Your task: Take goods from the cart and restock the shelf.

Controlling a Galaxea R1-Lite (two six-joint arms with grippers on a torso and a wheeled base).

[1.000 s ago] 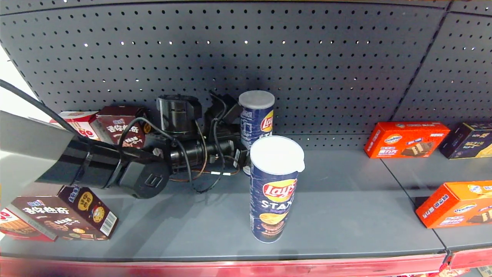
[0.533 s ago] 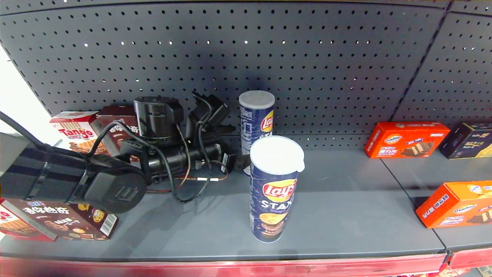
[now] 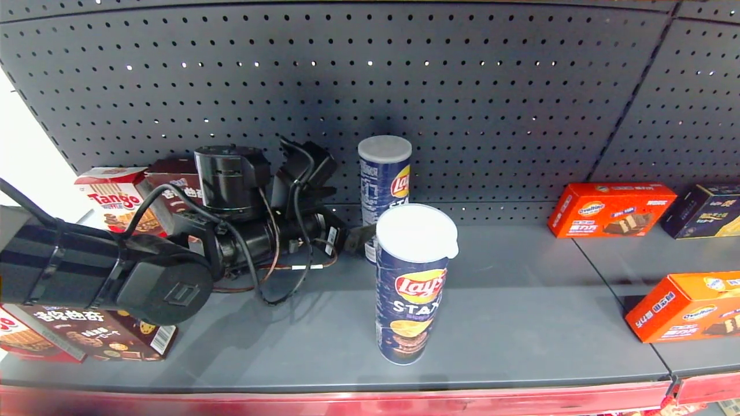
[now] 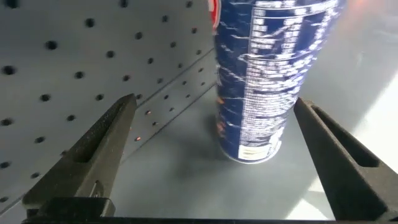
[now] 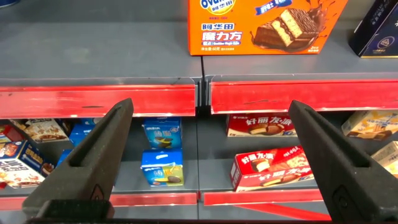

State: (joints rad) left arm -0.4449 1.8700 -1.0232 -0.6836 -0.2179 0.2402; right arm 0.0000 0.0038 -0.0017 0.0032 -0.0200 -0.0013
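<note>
While one chip can (image 3: 411,289) stands upright near the front edge of the shelf (image 3: 520,323), a second, the rear can (image 3: 384,173), stands upright just behind it with nothing gripping it. The step in hand therefore looks like letting go and clearing out. To do it well, I judge the left claw (image 4: 216,104) should draw straight back along its own line with its fingers kept spread. That way the wrist would not clip the front can and neither pad would drag the rear one. Tall cans on small bases would likely tip from a sideways nudge.

The right claw (image 5: 211,107) is spread wide and empty, facing lower shelves stocked with boxed goods (image 5: 161,168). The left claw is also wide open and holds nothing. The rear can sits between and beyond its fingers, touching the nearer one, close to the pegboard (image 3: 462,86) at the back.
</note>
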